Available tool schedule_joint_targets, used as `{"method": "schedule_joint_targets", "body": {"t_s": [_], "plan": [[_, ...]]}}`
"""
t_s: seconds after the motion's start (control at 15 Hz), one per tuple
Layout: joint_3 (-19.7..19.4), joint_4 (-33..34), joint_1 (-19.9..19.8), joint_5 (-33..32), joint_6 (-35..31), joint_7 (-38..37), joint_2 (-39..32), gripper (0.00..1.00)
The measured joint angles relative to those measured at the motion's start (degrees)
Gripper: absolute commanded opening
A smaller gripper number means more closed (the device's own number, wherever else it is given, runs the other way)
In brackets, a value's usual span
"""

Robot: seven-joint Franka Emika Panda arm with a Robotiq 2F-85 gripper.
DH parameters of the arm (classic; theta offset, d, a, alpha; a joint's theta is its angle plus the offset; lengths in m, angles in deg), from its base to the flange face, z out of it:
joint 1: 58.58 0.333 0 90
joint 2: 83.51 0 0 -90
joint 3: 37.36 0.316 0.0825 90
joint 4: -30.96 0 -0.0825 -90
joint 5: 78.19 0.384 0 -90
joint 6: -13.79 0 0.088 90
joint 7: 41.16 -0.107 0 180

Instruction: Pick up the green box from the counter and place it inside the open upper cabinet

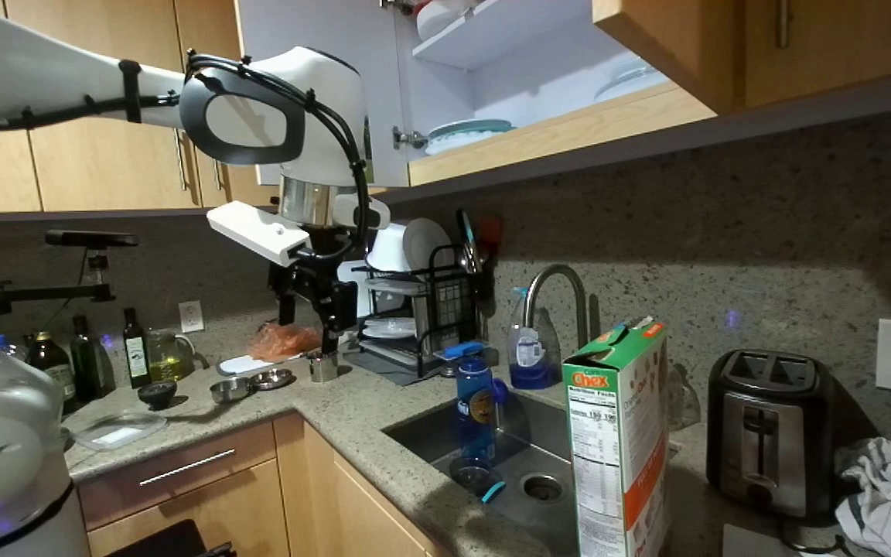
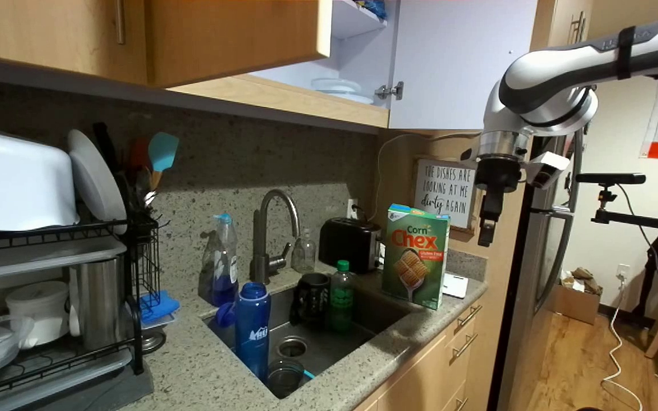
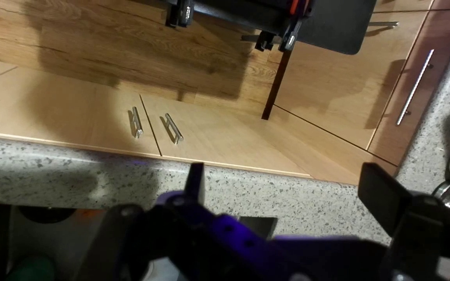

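The green box (image 1: 616, 433) stands upright on the counter beside the sink, near the toaster; it also shows in an exterior view (image 2: 414, 257). Its top flaps look partly raised. The grey speckled counter (image 1: 353, 410) also fills the middle of the wrist view (image 3: 240, 195). The upper cabinet (image 1: 561, 131) is open, with plates on its pale floor; it also shows in an exterior view (image 2: 283, 100). My gripper (image 1: 308, 329) points down above the counter, well apart from the box. In the wrist view my gripper (image 3: 283, 175) is open, with nothing between its fingers. The box is out of the wrist view.
The faucet (image 2: 277, 200), blue bottle (image 2: 252, 331) and soap bottle (image 2: 224, 262) stand at the sink (image 1: 523, 433). A toaster (image 1: 770, 433) stands near the box. A dish rack (image 1: 414, 309) stands behind the gripper. Open cabinet doors (image 1: 322, 39) (image 2: 237, 40) jut out above.
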Motion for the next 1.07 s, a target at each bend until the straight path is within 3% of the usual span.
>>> {"method": "schedule_joint_targets", "body": {"t_s": [0.53,0.8,1.07], "plan": [[-2.10,3.06,-6.39,-3.98,-5.62,0.05,-5.82,1.00],[-2.13,5.67,-10.04,-10.75,-14.58,-0.05,-7.08,1.00],[-1.81,6.68,-12.19,-12.10,-24.22,-1.99,-6.48,1.00]]}}
